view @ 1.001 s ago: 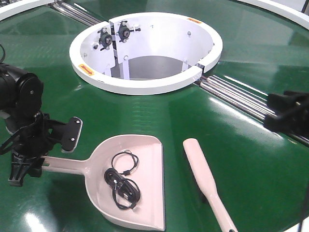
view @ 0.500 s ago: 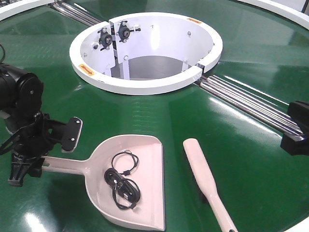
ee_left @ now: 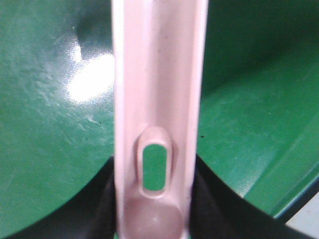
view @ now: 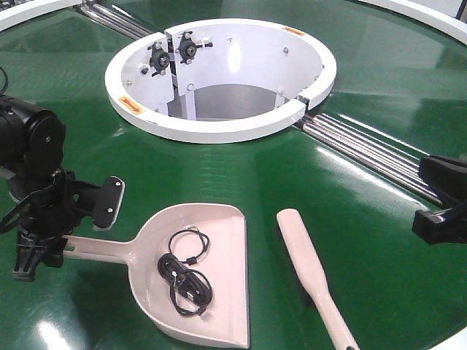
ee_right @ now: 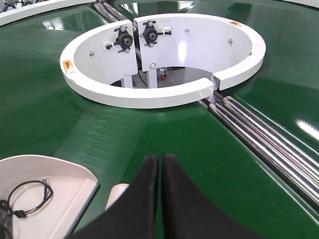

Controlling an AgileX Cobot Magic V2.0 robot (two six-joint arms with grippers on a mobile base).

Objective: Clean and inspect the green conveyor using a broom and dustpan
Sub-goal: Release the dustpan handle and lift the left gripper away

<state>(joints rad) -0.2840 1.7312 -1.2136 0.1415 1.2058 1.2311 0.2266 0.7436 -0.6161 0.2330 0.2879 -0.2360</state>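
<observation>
The dustpan is being pinched by the end of its handle between the fingers of the left gripper, at 9 o'clock of the scoop. In the left wrist view the handle's hang hole is being framed just ahead of the dark fingers. The pan is being rested flat on the green conveyor, at 6 o'clock of the white hub, with its mouth being turned towards 3 o'clock. A coiled black cable is being carried inside the scoop, so the collecting step is being judged as largely done. No other litter is being shown on the glossy belt around it.

The broom is being left flat on the belt just beside the pan's mouth, at 3 o'clock of it, and is not being touched by either arm. The right gripper is being held above the belt out at 3 o'clock, well apart from the broom. Its fingers are being pressed together on nothing, with only a thin slit between them. The silver rollers are being seen at 12 o'clock of it.

What is being judged as left: any further sweeping would call for the broom to be picked up, and the pan is not yet being lifted or emptied
</observation>
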